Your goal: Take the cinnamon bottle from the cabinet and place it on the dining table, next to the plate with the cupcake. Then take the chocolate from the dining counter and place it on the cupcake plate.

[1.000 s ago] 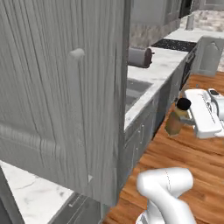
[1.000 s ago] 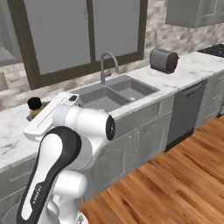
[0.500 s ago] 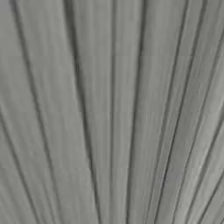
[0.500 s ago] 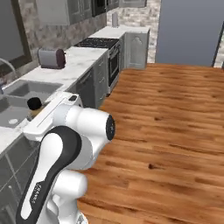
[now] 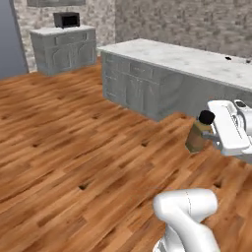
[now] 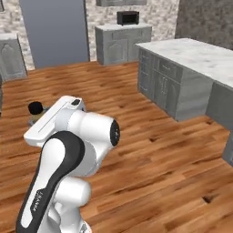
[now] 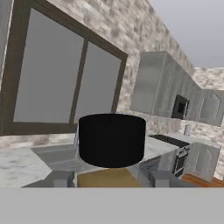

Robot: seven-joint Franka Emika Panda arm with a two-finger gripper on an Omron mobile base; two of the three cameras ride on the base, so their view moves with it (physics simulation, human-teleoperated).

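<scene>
My gripper [image 5: 203, 135] is shut on the cinnamon bottle [image 5: 197, 139], a slim brown bottle with a black cap, carried upright above the wood floor. From the right base view the bottle [image 6: 34, 116] peeks out behind my white forearm. In the hand view its black cap [image 7: 111, 139] stands between the two fingertips [image 7: 61, 178], with the gripper [image 7: 111, 179] closed on the brown body. The dining table [image 5: 187, 58], a marble-topped island on a grey base, stands ahead to the right, also seen as the island [image 6: 196, 51]. Tiny dark specks on its far end are too small to identify.
A low grey cabinet with a dark microwave [image 5: 66, 19] stands against the back stone wall. A tall blue-grey panel [image 6: 54, 32] lies to its left. Open wood floor [image 5: 74, 142] stretches between me and the island. The hand view looks back at a window, sink counter and wall cabinets [image 7: 153, 83].
The whole picture has swung round with the base, from the sink counter and cabinet door to the wood floor and the island. The bottle has stayed in my gripper.
</scene>
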